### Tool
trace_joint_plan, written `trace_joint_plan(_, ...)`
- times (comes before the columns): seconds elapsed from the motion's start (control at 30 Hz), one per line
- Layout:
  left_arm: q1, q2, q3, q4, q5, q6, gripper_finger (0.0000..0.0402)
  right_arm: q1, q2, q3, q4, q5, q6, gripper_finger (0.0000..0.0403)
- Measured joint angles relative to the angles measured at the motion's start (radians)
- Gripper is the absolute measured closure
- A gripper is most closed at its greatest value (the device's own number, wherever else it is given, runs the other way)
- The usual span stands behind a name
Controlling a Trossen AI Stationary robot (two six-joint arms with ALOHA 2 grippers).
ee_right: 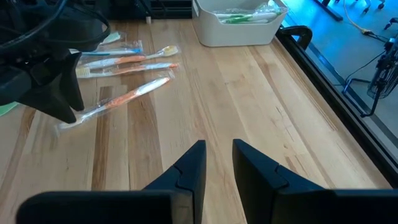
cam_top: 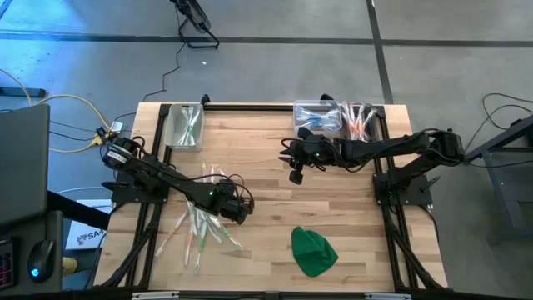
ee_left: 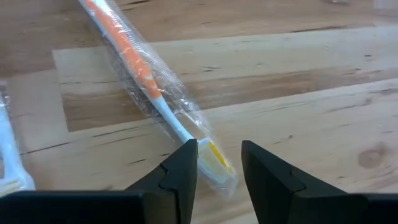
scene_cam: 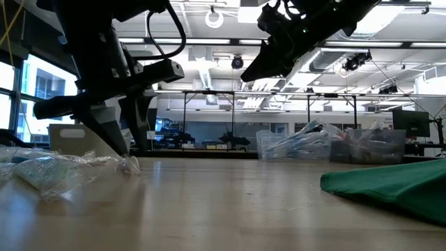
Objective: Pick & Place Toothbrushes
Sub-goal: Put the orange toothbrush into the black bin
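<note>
Straddling the bristle end of an orange-handled toothbrush [ee_left: 146,87], the left pincer [ee_left: 219,165] stands with its fingers apart, the brush head lying on the counter [ee_left: 323,93] between the tips and not yet clamped. The brush is sealed in a clear crinkly wrapper, so it is probably very light, stiff along its length, and slick under the pads; the film may slide or crumple. A hold across the narrow neck or the thicker handle should seat better than one on the loose wrapper end.

The right pincer [ee_right: 217,163] hovers empty above bare wood, fingers a little apart, well away from the pile.

Counting: the right wrist view shows about four wrapped toothbrushes [ee_right: 127,62] fanned beside the left arm, though the overhead view suggests more in that loose heap [cam_top: 204,221]; an exact count cannot be made. Three bins [cam_top: 185,125] sit at the far edge, each holding several brushes. One green cloth [cam_top: 313,250] lies nearby.
</note>
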Motion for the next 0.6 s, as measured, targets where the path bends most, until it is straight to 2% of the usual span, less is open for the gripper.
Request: trace_joint_plan(0.6, 0.0, 0.0, 0.0, -0.025, 0.001, -0.005, 0.0279, 0.0, 0.0, 0.0, 0.0, 0.0, 0.0, 0.0332)
